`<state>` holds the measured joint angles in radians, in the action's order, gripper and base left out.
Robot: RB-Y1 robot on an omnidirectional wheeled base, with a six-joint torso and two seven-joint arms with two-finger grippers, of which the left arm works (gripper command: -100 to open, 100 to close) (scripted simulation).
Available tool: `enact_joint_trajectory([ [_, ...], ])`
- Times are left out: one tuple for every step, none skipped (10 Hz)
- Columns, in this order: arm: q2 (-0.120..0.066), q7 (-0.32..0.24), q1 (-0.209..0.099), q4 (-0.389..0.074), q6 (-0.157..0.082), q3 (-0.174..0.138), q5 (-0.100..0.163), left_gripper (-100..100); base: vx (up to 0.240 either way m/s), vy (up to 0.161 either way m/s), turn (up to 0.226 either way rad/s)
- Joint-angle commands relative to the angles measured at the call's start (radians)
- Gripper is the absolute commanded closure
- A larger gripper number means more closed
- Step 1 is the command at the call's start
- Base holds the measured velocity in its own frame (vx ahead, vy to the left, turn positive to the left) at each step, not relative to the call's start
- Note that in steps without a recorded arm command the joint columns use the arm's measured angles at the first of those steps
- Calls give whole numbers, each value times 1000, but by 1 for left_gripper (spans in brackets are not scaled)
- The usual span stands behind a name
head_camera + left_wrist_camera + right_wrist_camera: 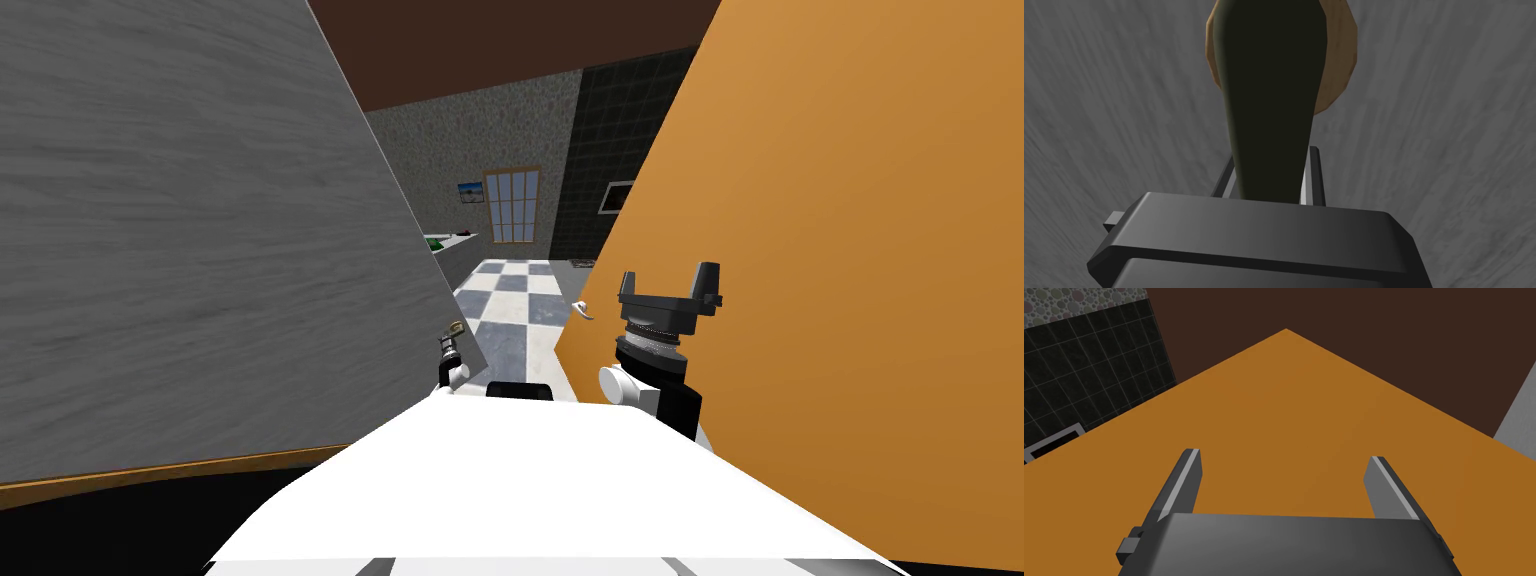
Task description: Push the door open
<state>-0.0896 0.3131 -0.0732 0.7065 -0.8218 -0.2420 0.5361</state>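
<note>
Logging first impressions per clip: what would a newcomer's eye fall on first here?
The broad orange door on my right, with the open right pincer raised before it. On my left, the grey door, whose dark lever handle the left pincer is shut on. Between the two doors, a chequered floor runs to a far window.

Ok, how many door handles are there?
2. A dark handle on the grey door, held in the left gripper; a white handle on the orange door, beside the right gripper. Others may be hidden.
</note>
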Motion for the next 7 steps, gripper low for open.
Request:
enact_joint_trajectory([
  [-9, 12, -2, -8, -12, -34, 22, 100, 188, 25, -56],
  [-9, 21, 7, 1, -13, -53, 35, 100, 199, 23, -67],
  [-9, 21, 7, 2, -13, -53, 35, 100, 129, 31, -4],
  [-8, 34, 20, 15, -14, -81, 54, 100, 143, 43, -88],
  [-8, 38, 25, 20, -15, -91, 61, 100, 153, 47, -69],
  [-8, 38, 25, 20, -15, -91, 61, 100, 92, 15, 0],
  [-7, 51, 37, 33, -16, -119, 80, 100, 121, 15, -63],
])
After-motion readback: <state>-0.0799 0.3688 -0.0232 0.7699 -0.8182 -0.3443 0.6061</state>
